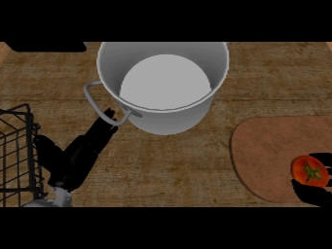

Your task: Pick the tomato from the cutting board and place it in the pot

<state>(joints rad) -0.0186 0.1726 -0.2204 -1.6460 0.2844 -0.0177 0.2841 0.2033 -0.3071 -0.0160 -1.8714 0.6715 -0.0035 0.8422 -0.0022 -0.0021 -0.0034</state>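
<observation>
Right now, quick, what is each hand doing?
Left hand: open, fingers straight, tips by the pot handle.
Right hand: fingers curled round the tomato, over the cutting board.

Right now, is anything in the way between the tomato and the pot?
Nothing visible is. The tomato sits in the right hand over the cutting board, and only bare counter lies between it and the pot. The left hand is at the pot's left side, by its handle.

Dim, even light over the table, no glare anywhere. The pot shows pale inside, wall shaded darker. Both black robot hands read as near silhouettes. Shadows barely register.
</observation>
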